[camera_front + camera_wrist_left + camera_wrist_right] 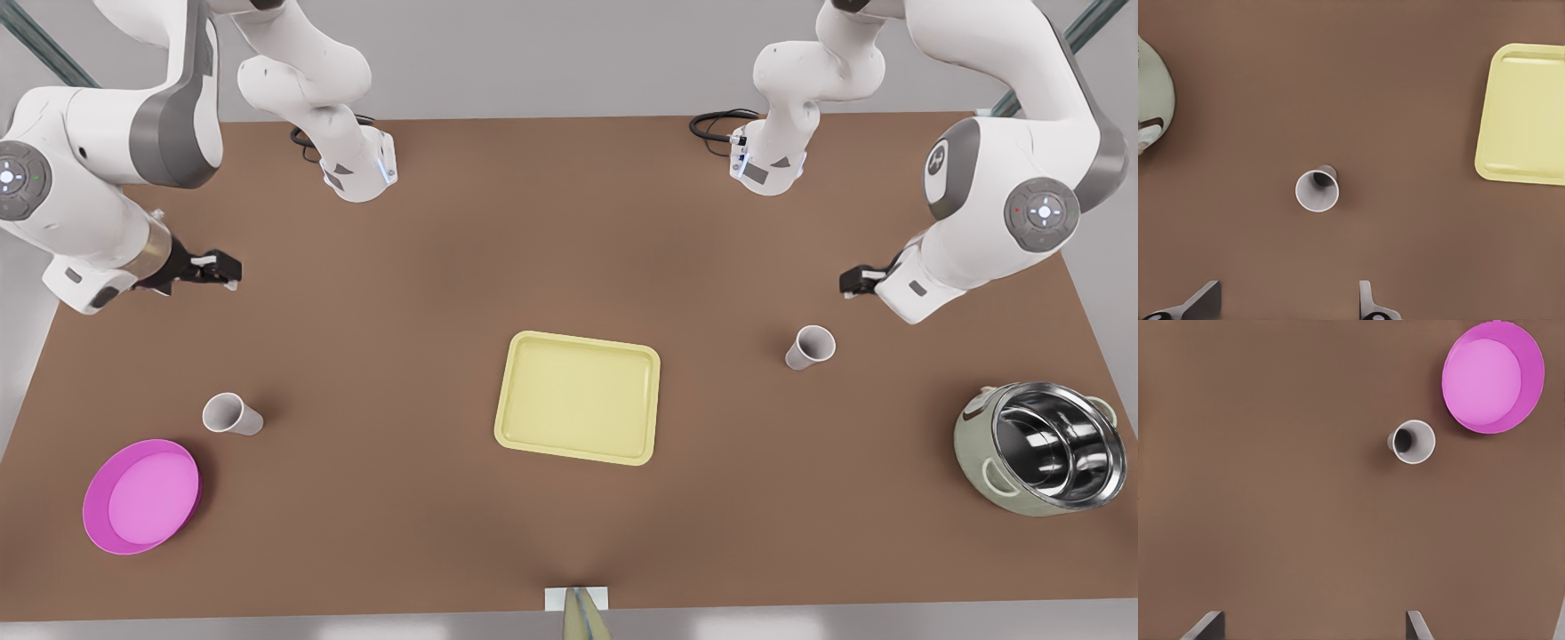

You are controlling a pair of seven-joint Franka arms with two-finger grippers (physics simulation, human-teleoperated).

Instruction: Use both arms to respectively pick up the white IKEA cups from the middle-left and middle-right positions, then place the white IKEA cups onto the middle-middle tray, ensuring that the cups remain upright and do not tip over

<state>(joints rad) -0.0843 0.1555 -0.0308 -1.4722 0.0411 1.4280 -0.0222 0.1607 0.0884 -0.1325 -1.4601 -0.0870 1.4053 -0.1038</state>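
Observation:
Two white cups stand upright on the brown table. One cup (810,347) (1317,190) is on the front view's right, between the tray and the pot. My left gripper (852,283) (1286,308) hovers open above the table, behind that cup and apart from it. The other cup (232,414) (1413,441) stands on the front view's left, beside the magenta plate. My right gripper (222,267) (1313,628) hangs open well behind it, holding nothing. The pale yellow tray (578,397) (1525,113) lies in the middle with nothing on it.
A round magenta plate (142,496) (1493,377) lies at the front view's near left. A steel pot (1040,449) (1153,100) stands at the near right. The arm bases (360,169) sit at the table's far edge.

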